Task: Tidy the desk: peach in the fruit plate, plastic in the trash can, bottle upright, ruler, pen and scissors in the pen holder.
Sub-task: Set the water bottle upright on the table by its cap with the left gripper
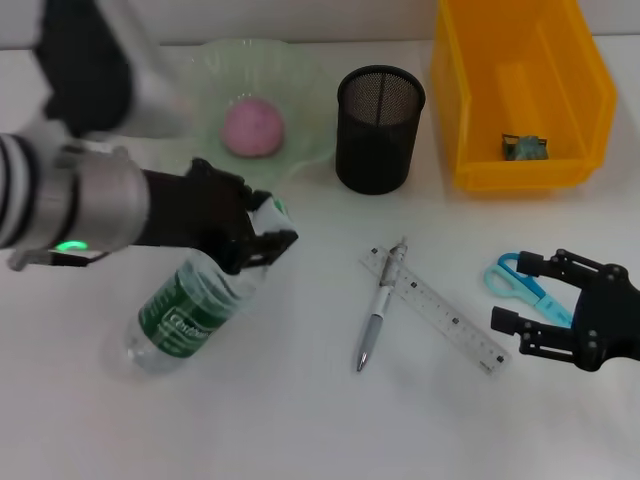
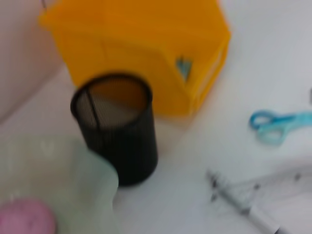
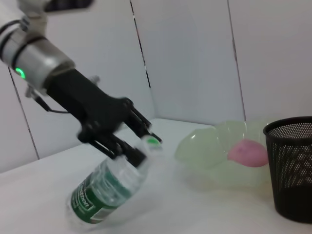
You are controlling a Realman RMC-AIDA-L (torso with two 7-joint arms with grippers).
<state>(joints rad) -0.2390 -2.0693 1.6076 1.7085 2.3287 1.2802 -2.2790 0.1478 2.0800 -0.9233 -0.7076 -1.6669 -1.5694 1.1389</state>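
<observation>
On the desk (image 1: 300,420), my left gripper (image 1: 262,235) clamps the tilted bottle (image 1: 195,305) at its cap; my right gripper (image 1: 530,300) hovers spread beside the scissors (image 1: 515,280).

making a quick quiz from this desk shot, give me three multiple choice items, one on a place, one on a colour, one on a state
1. Where is the peach?
A. in the fruit plate
B. in the pen holder
C. on the ruler

2. What colour is the trash can?
A. black
B. yellow
C. pale green

3. How is the bottle?
A. upright, untouched
B. inside the bin
C. tilted, its cap end in the left gripper

Answers: 1 A, it lies in the green bowl; 2 B, the bin is bright yellow; 3 C, the fingers close at its neck.
</observation>
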